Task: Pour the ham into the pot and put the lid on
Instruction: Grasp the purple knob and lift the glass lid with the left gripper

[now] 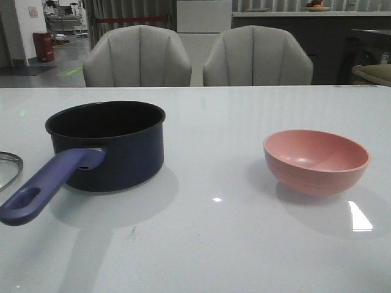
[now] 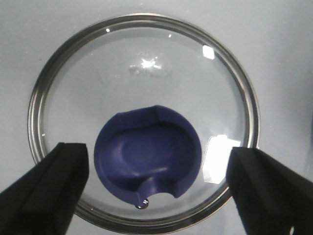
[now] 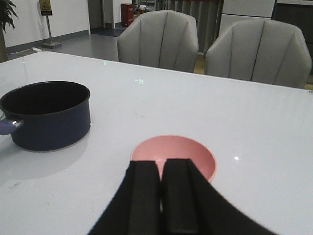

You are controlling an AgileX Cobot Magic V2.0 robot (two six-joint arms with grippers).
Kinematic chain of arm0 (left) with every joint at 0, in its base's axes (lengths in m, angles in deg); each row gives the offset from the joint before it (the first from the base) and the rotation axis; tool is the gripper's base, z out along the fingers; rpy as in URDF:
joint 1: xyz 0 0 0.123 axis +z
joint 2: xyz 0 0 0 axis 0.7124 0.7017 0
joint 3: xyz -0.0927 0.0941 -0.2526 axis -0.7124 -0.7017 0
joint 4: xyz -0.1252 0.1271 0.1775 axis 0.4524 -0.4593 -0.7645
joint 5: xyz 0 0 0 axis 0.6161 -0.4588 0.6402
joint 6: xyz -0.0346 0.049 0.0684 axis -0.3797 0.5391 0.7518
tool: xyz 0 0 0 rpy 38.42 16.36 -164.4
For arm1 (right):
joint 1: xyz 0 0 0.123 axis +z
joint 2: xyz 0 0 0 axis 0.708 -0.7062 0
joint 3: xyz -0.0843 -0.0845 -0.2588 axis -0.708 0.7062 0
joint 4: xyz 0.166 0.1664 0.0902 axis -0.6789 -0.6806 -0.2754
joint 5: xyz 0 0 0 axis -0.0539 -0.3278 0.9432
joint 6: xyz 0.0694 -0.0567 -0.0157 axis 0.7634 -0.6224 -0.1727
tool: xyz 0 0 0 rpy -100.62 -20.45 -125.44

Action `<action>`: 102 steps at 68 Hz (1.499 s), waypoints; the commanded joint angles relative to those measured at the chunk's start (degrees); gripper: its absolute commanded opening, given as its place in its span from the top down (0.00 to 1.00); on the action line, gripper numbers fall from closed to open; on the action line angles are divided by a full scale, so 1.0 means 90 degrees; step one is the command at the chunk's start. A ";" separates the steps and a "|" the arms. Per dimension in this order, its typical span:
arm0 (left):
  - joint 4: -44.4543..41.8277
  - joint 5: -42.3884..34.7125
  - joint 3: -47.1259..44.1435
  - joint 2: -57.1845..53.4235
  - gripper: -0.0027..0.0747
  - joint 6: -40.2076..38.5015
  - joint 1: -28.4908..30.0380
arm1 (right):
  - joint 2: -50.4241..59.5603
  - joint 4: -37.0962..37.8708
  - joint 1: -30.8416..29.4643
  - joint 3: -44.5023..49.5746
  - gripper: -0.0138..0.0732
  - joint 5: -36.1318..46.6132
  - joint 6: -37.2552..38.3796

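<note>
A: Pot location?
B: Saucepan (image 1: 113,146) sits on the white table (image 1: 214,244), left of centre, upright, dark navy outside, black inside. Can't see anything inside it from the front view. Its purple-blue handle (image 1: 46,186) points near-left, oval hole at the end.

A: Lid?
B: Glass lid (image 2: 142,122) lies flat on the table, at the far left edge of the front view, only a sliver of its steel rim showing there. It's left of the saucepan, beside the handle, not touching it. Left wrist view looks straight down on it: purple-blue knob (image 2: 146,156) in the middle, steel rim all around.

A: Left claw?
B: Left gripper (image 2: 156,171) is spread wide, one finger (image 2: 49,181) on each side of the knob, well clear of it. Holding nothing. Can't tell how high above the glass.

A: Right claw?
B: Right gripper (image 3: 161,181) is clenched, fingers pressed together, nothing between them. It's back from the near side of the pink bowl (image 1: 316,160), not over it.

A: Bowl?
B: Right side of the table, upright, well apart from the saucepan. No contents visible.

A: Background?
B: Two grey chairs (image 1: 137,58) behind the far table edge.
</note>
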 commanded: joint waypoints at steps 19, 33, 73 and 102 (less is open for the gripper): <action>-0.0069 -0.0104 0.0204 -0.0117 0.18 -0.0123 -0.0031 | -0.0064 -0.0040 0.0004 -0.0166 0.66 0.0553 -0.0078; -0.0069 -0.0085 0.0215 0.0126 0.18 -0.0141 -0.0031 | -0.0064 -0.0040 0.0004 -0.0166 0.66 0.0553 -0.0078; -0.0069 -0.0288 0.0215 0.0257 0.70 -0.0141 -0.0031 | -0.0064 -0.0040 0.0004 -0.0166 0.66 0.0553 -0.0078; -0.0082 -0.0325 0.0215 0.0032 0.70 -0.0141 -0.0031 | -0.0064 -0.0040 0.0004 -0.0166 0.66 0.0553 -0.0078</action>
